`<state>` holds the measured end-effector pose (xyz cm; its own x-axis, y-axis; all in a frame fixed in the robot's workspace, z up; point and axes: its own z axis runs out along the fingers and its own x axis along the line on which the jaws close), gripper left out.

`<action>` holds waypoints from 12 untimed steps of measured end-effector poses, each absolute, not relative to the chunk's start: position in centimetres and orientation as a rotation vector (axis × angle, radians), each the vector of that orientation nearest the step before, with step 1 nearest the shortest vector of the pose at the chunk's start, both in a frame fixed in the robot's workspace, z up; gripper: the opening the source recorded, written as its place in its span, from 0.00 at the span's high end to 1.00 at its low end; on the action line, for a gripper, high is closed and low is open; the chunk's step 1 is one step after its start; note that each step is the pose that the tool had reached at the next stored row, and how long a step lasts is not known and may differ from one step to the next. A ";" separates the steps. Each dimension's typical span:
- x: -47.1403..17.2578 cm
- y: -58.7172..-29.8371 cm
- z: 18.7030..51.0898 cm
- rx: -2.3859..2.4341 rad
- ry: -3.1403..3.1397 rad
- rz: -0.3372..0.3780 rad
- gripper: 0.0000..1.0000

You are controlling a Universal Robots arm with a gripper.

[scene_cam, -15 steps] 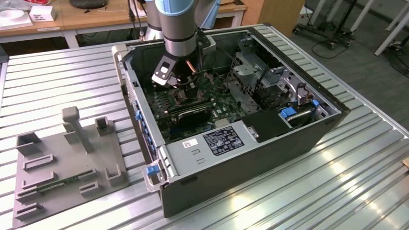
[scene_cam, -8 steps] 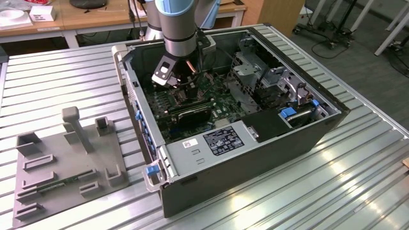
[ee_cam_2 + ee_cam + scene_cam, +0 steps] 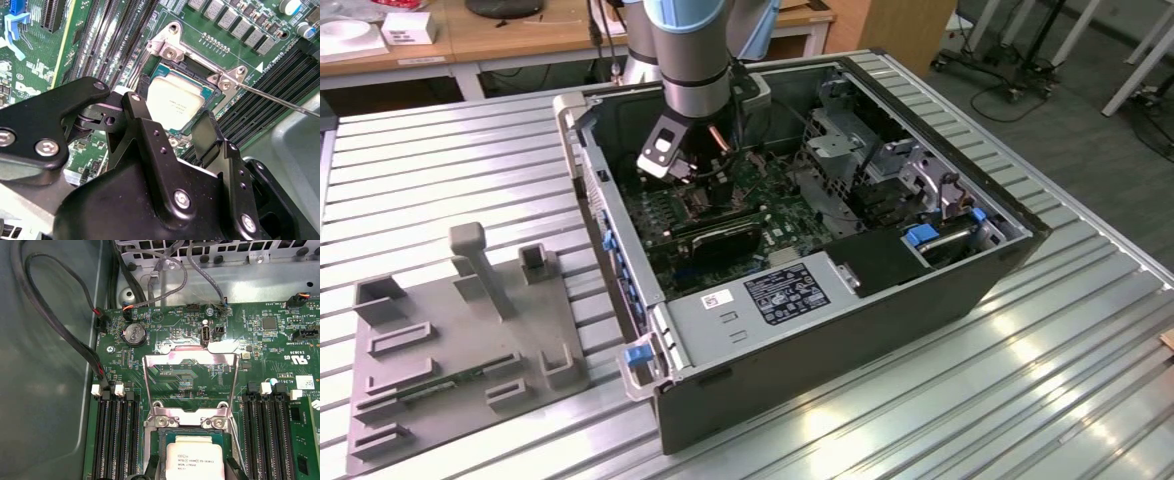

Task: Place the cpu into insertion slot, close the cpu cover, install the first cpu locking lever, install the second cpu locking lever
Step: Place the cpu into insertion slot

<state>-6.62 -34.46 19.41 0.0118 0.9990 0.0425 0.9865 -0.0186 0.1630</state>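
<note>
The cpu (image 3: 175, 102) lies flat in the insertion slot (image 3: 172, 73), my gripper (image 3: 170, 111) straddling it, jaws released. The cpu cover (image 3: 190, 355) lies open beyond the slot. Seating wants every edge level, I judge.

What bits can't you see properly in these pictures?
First wrist view: the picture's edge cuts off part of the cpu.
Second wrist view: the gripper covers part of the cpu; the lever runs off the edge.
Exterior view: the arm hides the slot.
</note>
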 end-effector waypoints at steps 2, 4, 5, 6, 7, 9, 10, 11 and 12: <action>-6.6 -34.5 19.5 2.171 2.138 0.222 0.39; -6.6 -34.5 19.5 2.171 2.138 0.222 0.39; -6.6 -34.5 19.5 2.171 2.138 0.222 0.39; -6.6 -34.5 19.5 2.171 2.138 0.222 0.39; -6.6 -34.5 19.5 2.171 2.138 0.222 0.39; -6.6 -34.5 19.5 2.171 2.138 0.222 0.39; -6.6 -34.5 19.5 2.171 2.138 0.222 0.39; -6.6 -34.5 19.4 2.171 2.138 0.222 0.39; -6.6 -34.5 19.4 2.171 2.138 0.222 0.39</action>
<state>-6.62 -34.46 19.36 0.0119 0.9990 0.0423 0.9865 -0.0186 0.1629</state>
